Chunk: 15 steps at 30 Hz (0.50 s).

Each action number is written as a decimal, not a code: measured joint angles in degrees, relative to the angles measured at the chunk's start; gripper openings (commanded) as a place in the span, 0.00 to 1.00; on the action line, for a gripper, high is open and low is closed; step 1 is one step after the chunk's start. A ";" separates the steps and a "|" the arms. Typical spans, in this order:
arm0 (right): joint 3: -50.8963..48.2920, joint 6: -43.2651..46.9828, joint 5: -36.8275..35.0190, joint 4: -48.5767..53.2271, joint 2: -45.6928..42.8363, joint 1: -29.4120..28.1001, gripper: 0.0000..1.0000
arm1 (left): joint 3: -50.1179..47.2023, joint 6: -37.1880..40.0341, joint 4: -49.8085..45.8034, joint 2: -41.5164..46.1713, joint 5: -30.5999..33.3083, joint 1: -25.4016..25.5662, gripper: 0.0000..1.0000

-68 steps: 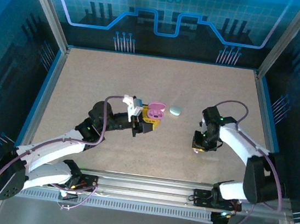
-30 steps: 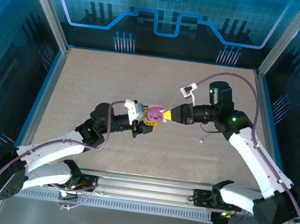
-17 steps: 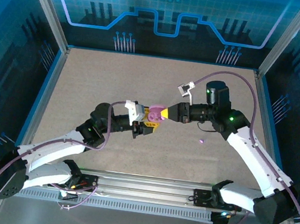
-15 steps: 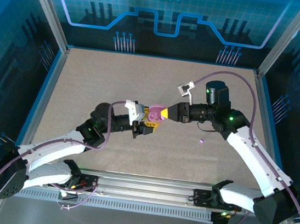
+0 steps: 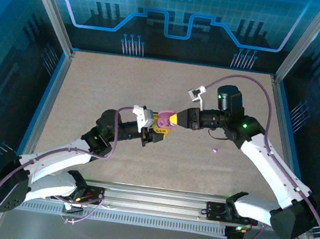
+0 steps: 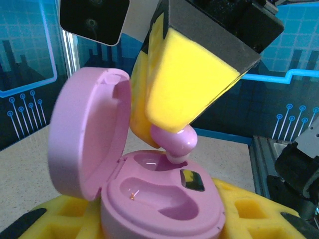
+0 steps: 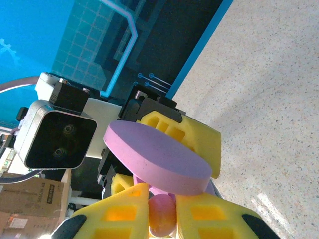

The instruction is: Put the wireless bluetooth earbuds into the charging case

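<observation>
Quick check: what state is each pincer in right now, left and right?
Left pincer: closed, holding the open pink charging case.
Right pincer: closed, holding a pink earbud at the case's slot.

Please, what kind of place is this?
Probably a robot test cell in a laboratory: a speckled table enclosed by aluminium posts and blue circuit-print panels, with robot arms bolted to its near rail.

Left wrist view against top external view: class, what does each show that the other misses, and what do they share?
Left wrist: inside the open pink case, two moulded wells, with a pink earbud at the rear one. Top external: a loose purple earbud on the table. Shared: the left gripper holding the case, the right gripper over it.
</observation>
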State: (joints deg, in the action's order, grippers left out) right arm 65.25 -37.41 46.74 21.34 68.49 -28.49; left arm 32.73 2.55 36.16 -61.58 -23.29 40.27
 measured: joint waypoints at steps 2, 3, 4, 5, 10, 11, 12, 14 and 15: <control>0.00 -0.57 -0.44 -0.63 -0.07 -0.13 0.18 | 0.00 -0.15 0.31 -0.04 0.17 -0.02 0.28; 0.00 -0.66 -0.76 -0.76 -0.09 -0.31 0.18 | 0.00 -0.33 0.39 -0.04 0.37 -0.04 0.28; 0.00 -0.74 -1.20 -0.92 -0.11 -0.46 0.18 | 0.00 -0.52 0.44 -0.04 0.48 -0.04 0.28; 0.00 -0.76 -1.60 -1.07 -0.15 -0.66 0.18 | 0.00 -0.70 0.52 -0.04 0.57 -0.04 0.28; 0.00 -0.07 -3.87 -0.79 -0.26 -1.29 0.20 | 0.00 -1.11 0.59 -0.24 1.01 -0.04 0.28; 0.02 0.37 -4.46 -0.39 -0.28 -1.51 0.21 | 0.00 -1.14 0.57 -0.31 1.01 -0.04 0.28; 0.11 1.01 -5.03 0.13 -0.26 -1.70 0.22 | 0.00 -1.14 0.48 -0.35 1.01 -0.04 0.28; 0.61 1.97 -5.99 1.36 -0.22 -2.03 0.24 | 0.00 -1.16 0.28 -0.44 1.01 -0.04 0.28; 1.05 2.60 -6.64 2.12 -0.17 -2.29 0.25 | 0.00 -1.16 0.28 -0.48 1.01 -0.04 0.28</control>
State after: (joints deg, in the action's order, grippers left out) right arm 66.30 -34.81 40.10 23.46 68.31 -30.79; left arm 32.73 1.39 36.45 -62.06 -22.28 40.23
